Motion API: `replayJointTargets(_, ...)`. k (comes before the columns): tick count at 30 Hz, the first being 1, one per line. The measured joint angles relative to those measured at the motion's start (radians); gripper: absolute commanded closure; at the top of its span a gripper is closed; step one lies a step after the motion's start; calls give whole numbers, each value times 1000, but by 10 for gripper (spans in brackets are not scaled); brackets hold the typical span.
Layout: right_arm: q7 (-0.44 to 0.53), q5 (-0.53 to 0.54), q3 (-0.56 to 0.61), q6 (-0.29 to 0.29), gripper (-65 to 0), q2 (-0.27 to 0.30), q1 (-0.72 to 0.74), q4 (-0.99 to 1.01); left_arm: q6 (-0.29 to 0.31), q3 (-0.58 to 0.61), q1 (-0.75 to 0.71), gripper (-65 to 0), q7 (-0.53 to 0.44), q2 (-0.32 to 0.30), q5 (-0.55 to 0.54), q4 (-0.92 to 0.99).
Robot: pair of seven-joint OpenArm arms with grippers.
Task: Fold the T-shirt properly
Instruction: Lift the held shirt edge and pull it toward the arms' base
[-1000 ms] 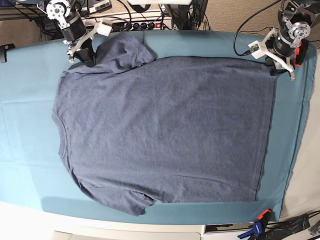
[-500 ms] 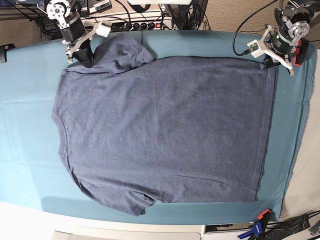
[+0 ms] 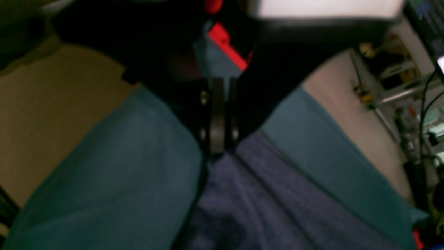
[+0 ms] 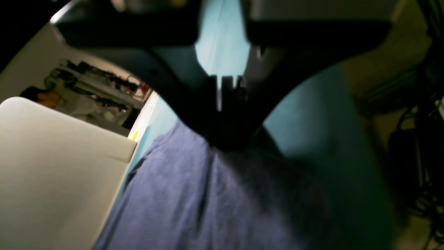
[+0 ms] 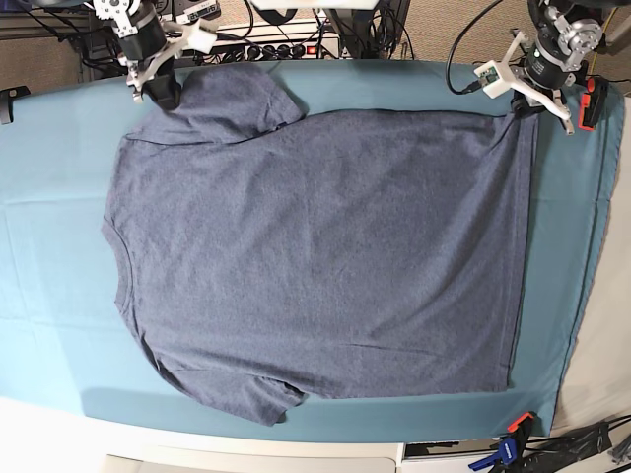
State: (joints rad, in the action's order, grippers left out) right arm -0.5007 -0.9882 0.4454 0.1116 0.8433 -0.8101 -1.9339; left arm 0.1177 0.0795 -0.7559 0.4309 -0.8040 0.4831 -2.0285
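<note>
The dark blue-grey T-shirt (image 5: 315, 246) lies spread flat on the teal table cloth (image 5: 59, 246), plain side up, collar at the left and hem at the right. My left gripper (image 5: 521, 106) is shut on the shirt's far hem corner, seen in the left wrist view (image 3: 216, 151) with the blue fabric (image 3: 263, 208) hanging from it. My right gripper (image 5: 163, 96) is shut on the far shoulder by the sleeve; the right wrist view (image 4: 227, 142) shows its fingers closed over the cloth (image 4: 194, 201). No lettering shows.
Cables and a power strip (image 5: 286, 44) lie behind the table's far edge. A blue and red clamp (image 5: 508, 445) sits at the near right table edge. A white panel (image 4: 52, 173) fills the left of the right wrist view.
Both grippers have moved toward the far edge of the table, pulling the shirt's far shoulder and far hem corner with them. The hem's far corner now stretches upward.
</note>
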Motion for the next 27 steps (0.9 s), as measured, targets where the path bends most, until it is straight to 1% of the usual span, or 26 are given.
replayJointTargets(3, -27, -38, 0, 2, 0, 7, -42, 0, -7, 0, -27, 0, 23, -1, 6, -23)
replayJointTargets(6, -46, -53, -1, 30, 0, 21, -84, 0, -6, 0, -55, 0, 29, -8, 6, -33)
replayJointTargets(10, -65, -82, -5, 37, 0, 27, -125, 0, -6, 0, -77, 0, 51, -23, 6, -37)
replayJointTargets(14, -80, -103, -5, 54, 0, 26, -161, -3, -24, -1, -93, 0, 74, -30, 6, -37)
replayJointTargets(16, -94, -117, -5, 76, 0, 26, -176, -3, -40, -1, -104, 0, 74, -31, 12, -37)
replayJointTargets(17, -98, -135, -6, 76, 0, 26, -186, -3, -40, -1, -113, 0, 74, -31, 14, -40)
replayJointTargets(27, -121, -157, -6, 83, 0, 26, -272, -4, -39, -1, -213, 0, 87, -31, 32, -145)
